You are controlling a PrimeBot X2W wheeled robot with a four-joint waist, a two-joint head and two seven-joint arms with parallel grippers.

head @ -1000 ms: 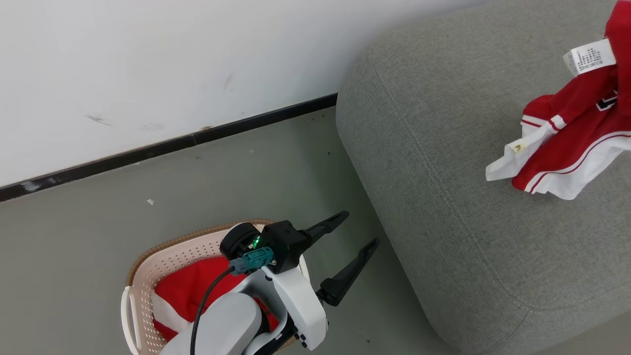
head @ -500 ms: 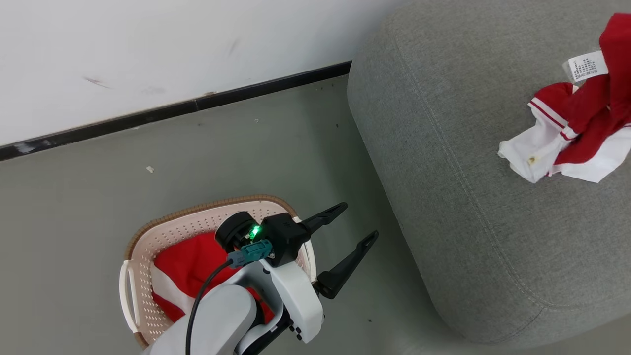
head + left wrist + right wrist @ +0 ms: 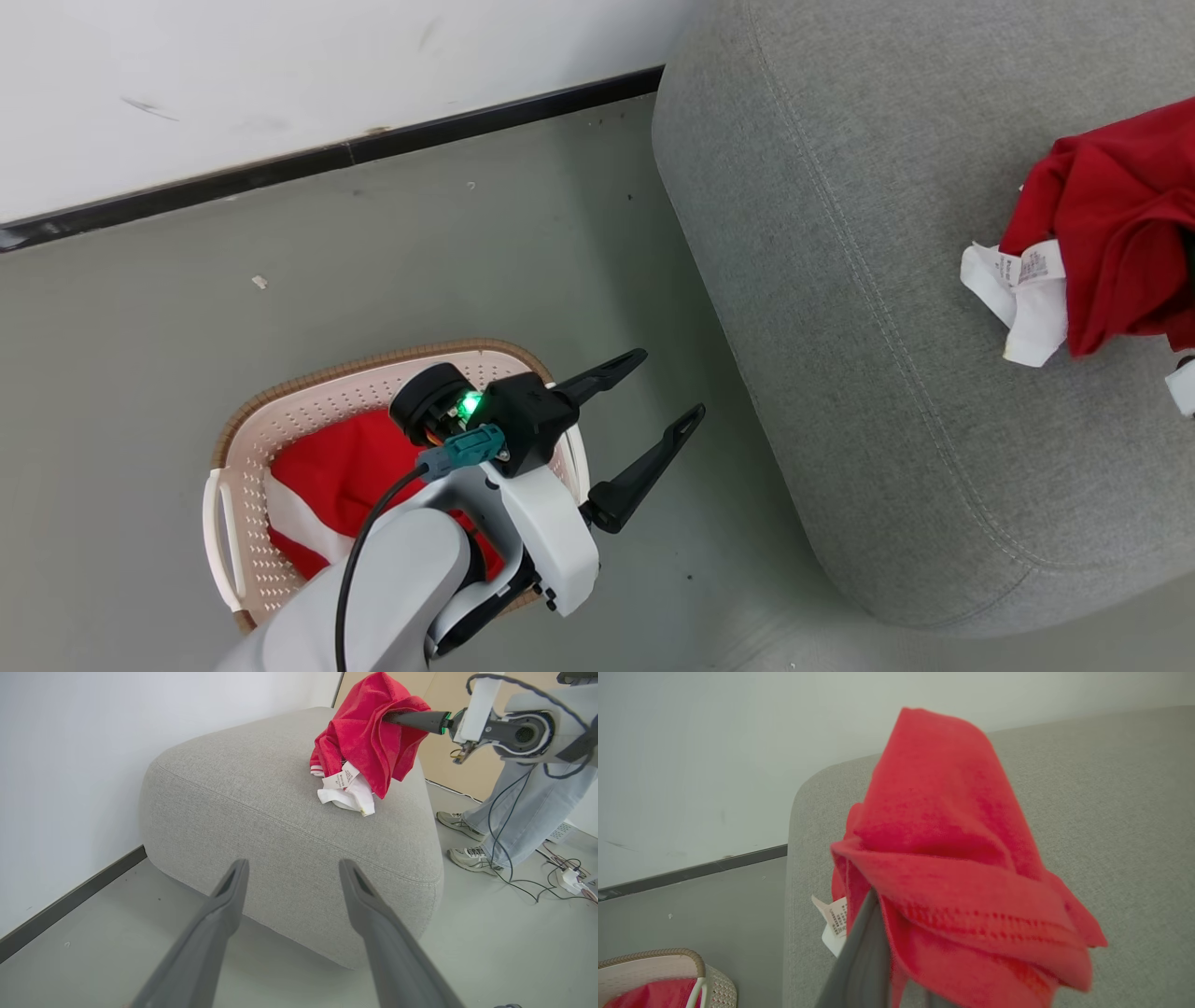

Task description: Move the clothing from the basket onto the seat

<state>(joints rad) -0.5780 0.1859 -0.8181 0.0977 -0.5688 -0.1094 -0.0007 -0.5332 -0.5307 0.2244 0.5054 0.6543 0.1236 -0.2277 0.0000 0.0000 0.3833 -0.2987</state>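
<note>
A red piece of clothing (image 3: 1111, 233) with white trim and a label lies bunched on the grey seat (image 3: 840, 280), near its right side. In the left wrist view my right gripper (image 3: 397, 717) is shut on this clothing (image 3: 369, 742), lifting its top fold above the seat (image 3: 261, 798). In the right wrist view the cloth (image 3: 952, 872) drapes over one grey finger (image 3: 859, 961). More red clothing (image 3: 327, 476) lies in the cream basket (image 3: 373, 369) on the floor. My left gripper (image 3: 667, 383) is open and empty above the basket's right rim, pointing toward the seat.
The white wall with its black baseboard (image 3: 327, 159) runs behind the basket and seat. A person's legs (image 3: 528, 807) and shoes stand at the seat's far side, with cables (image 3: 560, 877) on the floor there. Grey floor (image 3: 653, 280) separates basket and seat.
The head view has shifted. The held red clothing has come down onto the seat and folded over itself, hiding most of its white trim. My left gripper stays open over the basket.
</note>
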